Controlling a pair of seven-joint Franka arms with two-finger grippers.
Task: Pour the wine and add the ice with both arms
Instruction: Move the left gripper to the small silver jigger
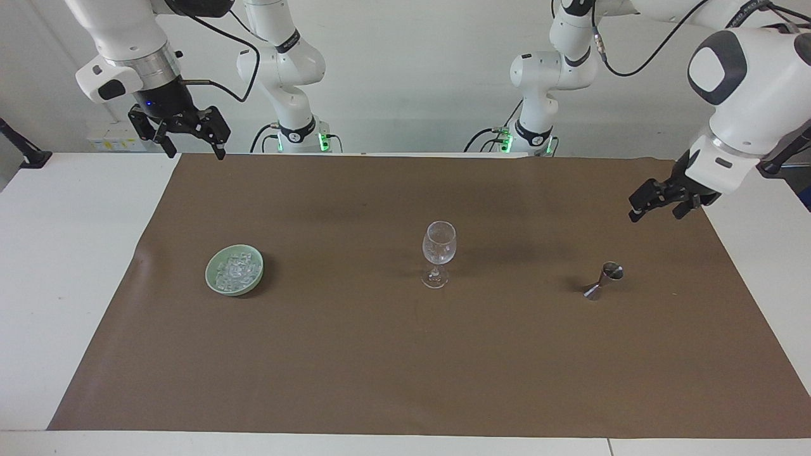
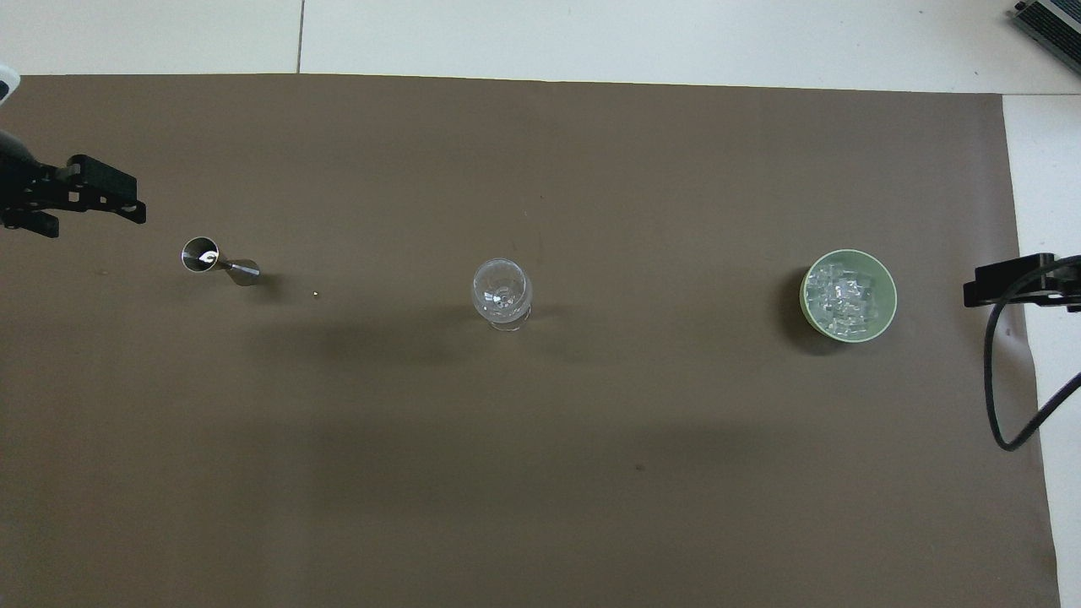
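Observation:
A clear stemmed wine glass (image 1: 438, 252) (image 2: 502, 293) stands upright mid-mat. Toward the right arm's end sits a green bowl (image 1: 212, 282) (image 2: 888, 291) heaped with ice (image 1: 236, 271) (image 2: 840, 295). A small steel jigger (image 1: 604, 279) (image 2: 215, 262) stands toward the left arm's end. My left gripper (image 1: 654, 215) (image 2: 91, 218) hangs open and empty above the mat's edge near the jigger, apart from it. High over the mat's side edge near the bowl, my right gripper (image 1: 196, 154) (image 2: 1005, 287) waits open. No wine is visible.
A brown mat (image 1: 405, 354) covers most of the white table (image 1: 63, 253). Black clamp posts (image 1: 22, 149) stand at the table's corners nearest the robots. A tiny speck (image 2: 315, 294) lies between jigger and glass. A black cable (image 2: 1001, 397) loops at the right arm's end.

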